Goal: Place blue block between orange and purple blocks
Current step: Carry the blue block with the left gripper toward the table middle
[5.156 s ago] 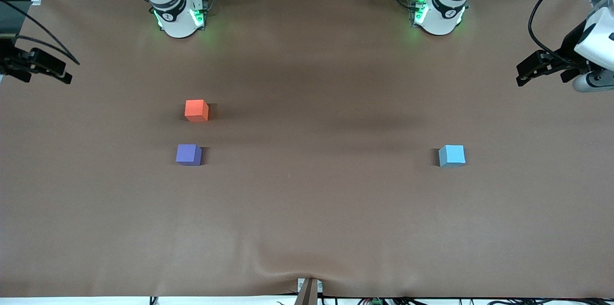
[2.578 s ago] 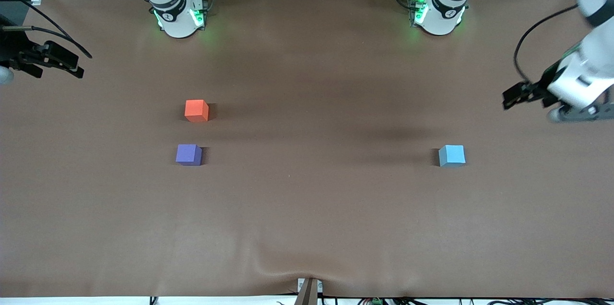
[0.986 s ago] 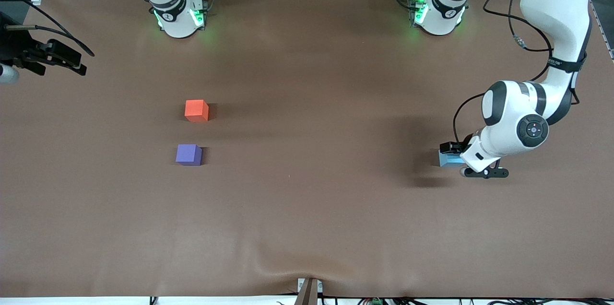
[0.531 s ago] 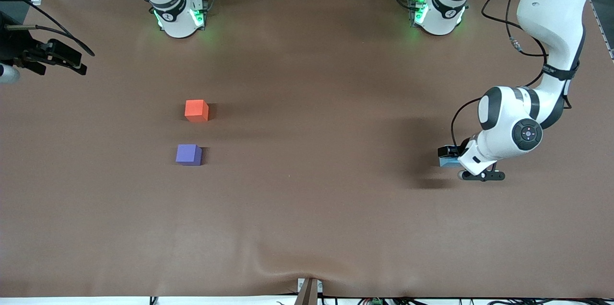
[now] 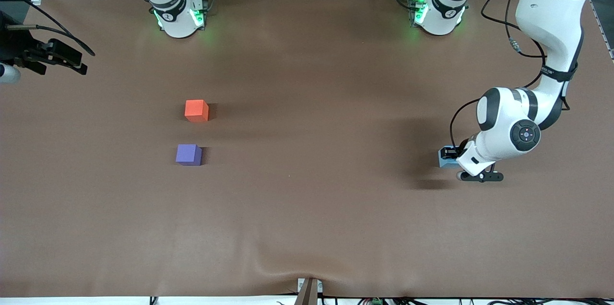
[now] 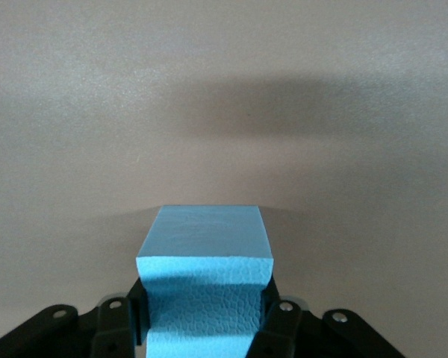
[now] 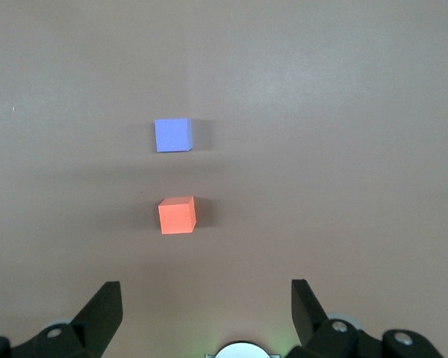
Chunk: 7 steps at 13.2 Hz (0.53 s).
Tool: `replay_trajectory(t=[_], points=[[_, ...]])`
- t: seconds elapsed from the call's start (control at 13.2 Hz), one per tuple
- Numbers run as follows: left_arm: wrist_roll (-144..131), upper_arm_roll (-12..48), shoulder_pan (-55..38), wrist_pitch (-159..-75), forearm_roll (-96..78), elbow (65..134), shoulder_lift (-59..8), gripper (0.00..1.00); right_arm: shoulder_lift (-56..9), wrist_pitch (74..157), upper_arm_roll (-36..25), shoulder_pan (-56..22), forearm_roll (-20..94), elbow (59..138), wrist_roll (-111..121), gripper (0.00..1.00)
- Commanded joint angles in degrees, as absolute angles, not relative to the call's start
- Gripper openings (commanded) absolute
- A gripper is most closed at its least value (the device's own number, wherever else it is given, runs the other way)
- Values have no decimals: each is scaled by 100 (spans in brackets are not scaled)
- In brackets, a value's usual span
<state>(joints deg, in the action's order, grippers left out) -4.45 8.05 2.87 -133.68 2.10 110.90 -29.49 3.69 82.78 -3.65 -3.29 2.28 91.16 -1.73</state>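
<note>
1. Left tool (image 5: 451, 155) down at the table (image 5: 307, 218) toward the left arm's end, roughly midway between the robots' edge and the front camera's edge, clamped on the blue block (image 5: 446, 161).
2. In the left wrist view, blue block (image 6: 205, 257) seated between the two black fingers (image 6: 280, 317), one pressed flat against each side face, top face level, foam texture plain on the face toward the camera.
3. Cannot tell whether the blue block rests on the table or sits just clear of it; from the front camera mostly covered by the left arm's wrist, only a sliver of one face showing.
4. Orange block (image 5: 196, 110) toward the right arm's end of the table, well apart from the blue block, closer to the robots' edge than the purple block (image 5: 188, 155).
5. Purple block nearer the front camera, almost in line with the orange one, a stretch of bare table between the two, neither touching the other.
6. Both upright and square on the table, each throwing a short shadow toward the left arm's end.
7. Right tool (image 5: 74, 66) waiting above the table's edge at the right arm's end, near the corner by the robots' edge, wide and holding nothing.
8. In the right wrist view, its fingers (image 7: 101, 313) spread far apart, with the orange block (image 7: 177, 215) and purple block (image 7: 172, 135) well off on the table.
</note>
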Motion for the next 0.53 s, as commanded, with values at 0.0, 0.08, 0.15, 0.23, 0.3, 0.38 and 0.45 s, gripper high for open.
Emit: replay_trajectory(t=[0.0, 0.08, 0.15, 0.23, 0.3, 0.38, 0.45], points=[[-395, 1027, 185, -13368, 316, 11030, -2787, 0, 439, 8244, -431, -422, 264, 9150, -264, 100], [-413, 1176, 115, -13351, 316, 11004, -2743, 0, 439, 8235, -431, -422, 264, 9158, -264, 100], [-413, 1300, -16, -13342, 316, 10926, -2699, 0, 448, 8235, -431, -422, 264, 9167, -264, 100], [-448, 1431, -174, -13281, 316, 10803, -2698, 0, 448, 8209, -431, -422, 264, 9167, -264, 100], [-466, 1511, -393, -13185, 308, 10619, -2724, 0, 448, 8192, -431, -422, 264, 9167, -264, 100], [-483, 1529, -726, -13105, 308, 10408, -2759, 0, 448, 8200, -431, -422, 264, 9167, -264, 100], [-483, 1529, -1078, -13052, 290, 10154, -2899, 0, 448, 8209, -431, -422, 264, 9167, -264, 100]])
